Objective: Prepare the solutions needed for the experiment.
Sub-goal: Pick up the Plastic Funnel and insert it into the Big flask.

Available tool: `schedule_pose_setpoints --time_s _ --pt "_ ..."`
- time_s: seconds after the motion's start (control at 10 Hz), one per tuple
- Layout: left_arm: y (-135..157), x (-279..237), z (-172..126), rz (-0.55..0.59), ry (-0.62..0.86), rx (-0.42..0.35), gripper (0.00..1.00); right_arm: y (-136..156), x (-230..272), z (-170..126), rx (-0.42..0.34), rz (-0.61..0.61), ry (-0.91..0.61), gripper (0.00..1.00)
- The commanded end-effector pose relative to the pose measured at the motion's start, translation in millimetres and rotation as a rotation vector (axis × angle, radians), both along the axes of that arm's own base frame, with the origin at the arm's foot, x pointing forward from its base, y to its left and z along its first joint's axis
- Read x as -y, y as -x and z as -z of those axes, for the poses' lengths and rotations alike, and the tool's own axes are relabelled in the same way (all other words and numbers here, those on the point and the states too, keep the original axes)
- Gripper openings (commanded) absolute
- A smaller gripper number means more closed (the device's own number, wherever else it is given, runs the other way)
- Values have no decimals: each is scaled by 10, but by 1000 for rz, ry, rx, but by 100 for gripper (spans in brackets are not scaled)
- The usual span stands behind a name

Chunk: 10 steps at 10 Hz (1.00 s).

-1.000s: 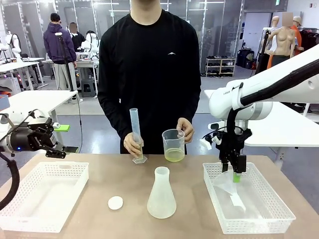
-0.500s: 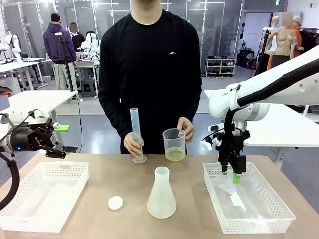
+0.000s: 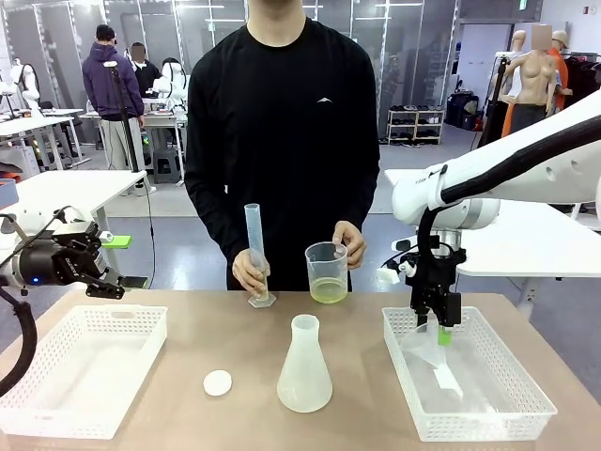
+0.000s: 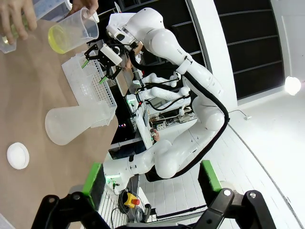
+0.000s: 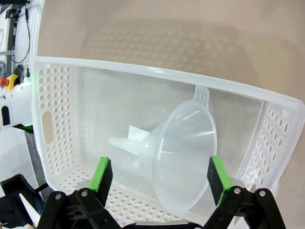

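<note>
The right gripper (image 5: 160,172) hangs low inside the white perforated plastic basket (image 3: 488,425) at the right edge of the table (image 3: 376,324). Its jaws stand apart, one green pad on each side of the clear plastic funnel (image 5: 186,143), which lies on its side on the basket floor. I see no pad pressing on the funnel, so I judge it is not yet gripped.

Compared with a second ago, this arm has moved only a little toward the middle of the table, and the gripper has stayed above the funnel. To me this means the arm is settling before it picks the funnel up.

The pale yellow solution (image 3: 328,293) is a shallow layer in the clear plastic beaker (image 3: 327,263), which the person holds with one hand (image 3: 351,242) at the far edge of the table. The other hand (image 3: 250,275) steadies a tall clear measuring cylinder (image 3: 254,235) standing there. These have not moved.

The frosted conical flask (image 3: 304,371) waits near the front edge. The left gripper (image 4: 151,171) is wide open, holds nothing, and is parked at the left edge.
</note>
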State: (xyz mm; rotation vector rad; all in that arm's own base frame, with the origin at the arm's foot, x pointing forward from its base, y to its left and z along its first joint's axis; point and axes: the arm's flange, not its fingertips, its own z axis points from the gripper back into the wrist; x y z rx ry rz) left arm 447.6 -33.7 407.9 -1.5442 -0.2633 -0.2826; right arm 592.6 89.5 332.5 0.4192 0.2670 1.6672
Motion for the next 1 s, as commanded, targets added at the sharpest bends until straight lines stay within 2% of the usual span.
schedule_pose_setpoints --time_s 0.0,0.1,0.2,0.3,0.4,0.5,0.6,0.7,0.8,0.9 --pt "9 10 -13 -4 7 14 100 -86 1 -46 -10 -27 -8 80" --pt "9 10 -13 -4 7 14 100 -92 -4 -48 -23 -38 -6 80" --pt "9 10 -13 -4 7 14 100 -87 0 -53 -49 -43 -8 61" --pt "9 10 -13 -4 7 14 100 -90 -3 -49 -55 -52 -9 75" --pt "9 10 -13 -4 7 14 100 -95 -6 -48 -51 -49 -6 41" --pt "9 10 -13 -4 7 14 100 -106 -10 -52 -46 -51 -3 56" --pt "9 10 -13 -4 7 14 100 -121 -14 -50 -53 -55 2 21" --pt "9 10 -13 -4 7 14 100 -146 -11 -59 -52 -55 4 36" --pt "9 10 -13 -4 7 14 100 -169 -16 -81 -56 -65 8 1" --pt "9 10 -13 -4 7 14 100 -191 -19 -102 -60 -74 16 16"
